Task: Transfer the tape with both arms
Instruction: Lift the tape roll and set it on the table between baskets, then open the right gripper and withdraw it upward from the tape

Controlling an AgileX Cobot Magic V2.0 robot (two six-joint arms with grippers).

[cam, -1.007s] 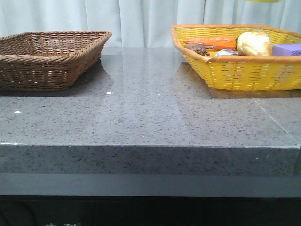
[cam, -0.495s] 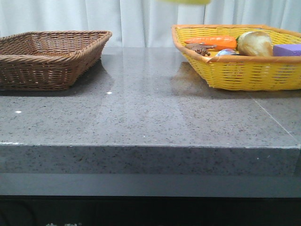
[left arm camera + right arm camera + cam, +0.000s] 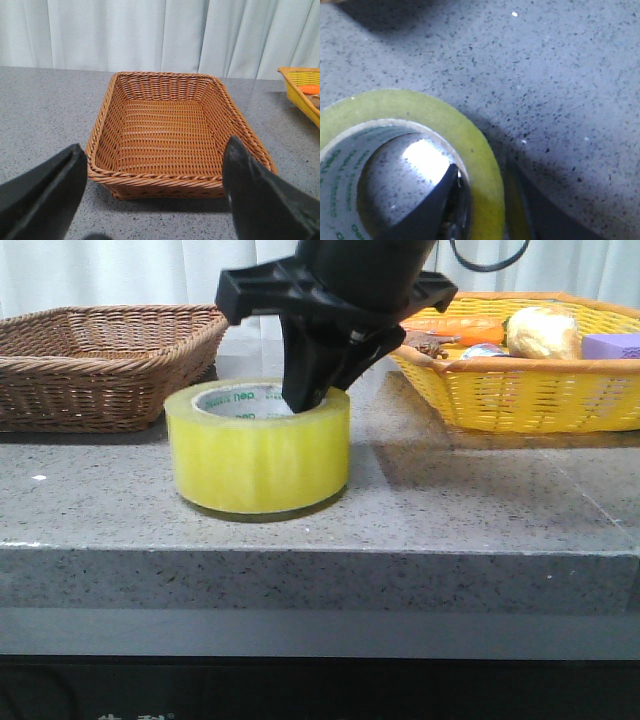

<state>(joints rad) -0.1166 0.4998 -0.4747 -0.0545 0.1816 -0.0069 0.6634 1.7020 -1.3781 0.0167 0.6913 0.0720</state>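
Presently the grey speckled stone counter (image 3: 480, 500) carries two baskets. At its far right stands a yellow wicker basket (image 3: 530, 390) holding an orange carrot-like piece (image 3: 455, 328), a round pale-yellow bread-like lump (image 3: 540, 332), a purple block (image 3: 612, 345) and a small brown item (image 3: 420, 342). At far left sits a brown wicker basket (image 3: 95, 365), its woven floor bare in the left wrist view (image 3: 172, 132).

Between the two baskets, near the counter's front edge, the tape (image 3: 258, 445) is held just above the stone, slightly tilted, hole upward, its white core showing green lettering. The black right arm comes down over it from above. The right pincer (image 3: 310, 390) straddles the far-right wall of the roll: one finger (image 3: 432, 205) sits inside the core against the inner wall, the other (image 3: 535, 210) lies just outside the yellow rim. The fingers hold the wall between them.

The left pincer (image 3: 155, 200) is spread wide, its two dark fingertips well apart with nothing between them, facing the brown basket from the near side.
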